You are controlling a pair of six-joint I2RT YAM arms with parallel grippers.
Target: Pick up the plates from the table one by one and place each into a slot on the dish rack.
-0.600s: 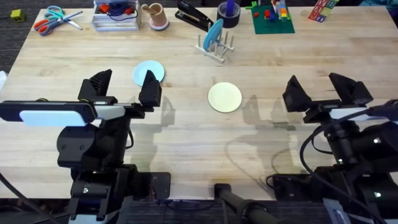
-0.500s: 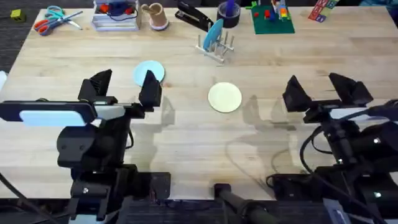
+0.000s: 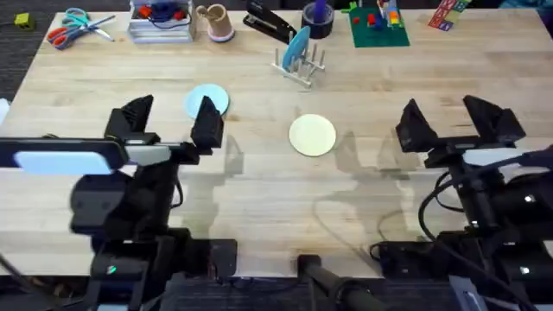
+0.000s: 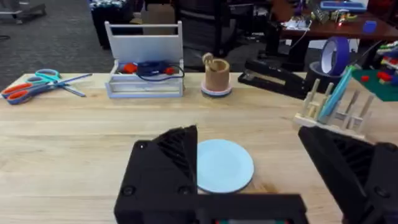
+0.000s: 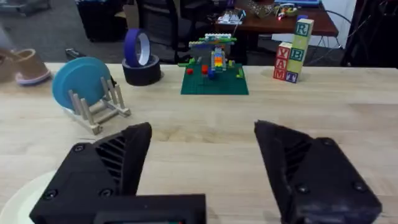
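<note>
The left fingers [image 3: 167, 119] are spread wide and hold nothing, above the surface [image 3: 259, 190]; the blue plate [image 3: 207, 100] lies flat just beyond them. The right fingers [image 3: 453, 121] are also wide and empty. The cream plate [image 3: 312, 136] lies between the arms. Far back, the rack [image 3: 299, 62] holds a teal plate [image 3: 297, 47] upright.

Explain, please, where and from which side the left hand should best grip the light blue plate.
Grip the rim. The light blue plate lies flat on the table, so only its thin edge gives any hold. It sits just ahead of the open left hand, near the inner finger, so probably come from above, one finger each side of the rim.
</note>
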